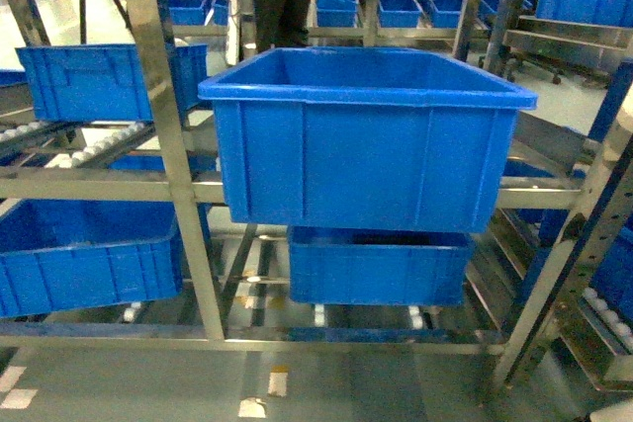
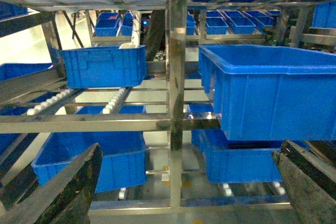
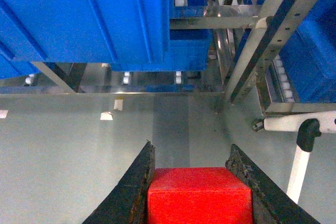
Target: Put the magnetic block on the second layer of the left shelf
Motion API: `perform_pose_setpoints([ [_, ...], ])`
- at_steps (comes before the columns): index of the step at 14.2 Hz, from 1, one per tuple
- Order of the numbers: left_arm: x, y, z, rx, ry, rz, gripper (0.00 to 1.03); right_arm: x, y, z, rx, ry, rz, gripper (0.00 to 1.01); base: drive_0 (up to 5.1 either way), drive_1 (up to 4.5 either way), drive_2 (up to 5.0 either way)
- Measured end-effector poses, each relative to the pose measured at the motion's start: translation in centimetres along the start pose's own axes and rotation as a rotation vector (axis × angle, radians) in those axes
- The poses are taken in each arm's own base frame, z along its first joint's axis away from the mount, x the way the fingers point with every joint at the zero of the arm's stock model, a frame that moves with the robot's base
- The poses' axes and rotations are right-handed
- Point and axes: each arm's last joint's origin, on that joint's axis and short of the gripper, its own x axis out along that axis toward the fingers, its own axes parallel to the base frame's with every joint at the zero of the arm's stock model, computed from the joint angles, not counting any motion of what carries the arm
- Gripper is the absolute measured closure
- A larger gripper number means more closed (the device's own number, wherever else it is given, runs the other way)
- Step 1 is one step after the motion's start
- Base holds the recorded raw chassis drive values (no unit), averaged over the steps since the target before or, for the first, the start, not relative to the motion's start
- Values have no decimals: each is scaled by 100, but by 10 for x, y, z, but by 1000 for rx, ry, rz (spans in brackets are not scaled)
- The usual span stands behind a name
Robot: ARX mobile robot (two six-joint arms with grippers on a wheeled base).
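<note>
Facing rack: a stainless-steel rack [image 1: 178, 170] with shiny upright posts, flat cross rails and white roller rails, standing on a smooth grey-green floor [image 3: 68, 150].
Left shelf second layer [image 1: 99, 185]: steel rail tier on the left; a ribbed blue crate [image 1: 94, 81] sits at its far end on the rollers.
Large crate: large deep rimmed blue crate [image 1: 361, 140], smooth moulded plastic, rectangular with a thick lip, on the right bay near the camera; a smaller blue crate [image 1: 376, 269] lies directly below it.
Magnetic block [image 3: 198, 195]: plain matte red cube, flat faces, fine grainy surface, no markings; low and near, above the floor, in front of the rack's right bay and well apart from the left tier.
Right gripper [image 3: 197, 182]: two dark, rough-textured fingers pressed against the cube's left and right sides, pinching it.
Left gripper [image 2: 184, 192]: dark worn fingers [image 2: 68, 187] spread wide at the frame's lower corners, holding nothing, facing the rack's centre post.
</note>
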Motion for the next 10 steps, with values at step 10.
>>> perform_pose_setpoints([
  [10,0,0,0,0,0,0,5,0,0,0,0,1,2,68,-96,61,40],
])
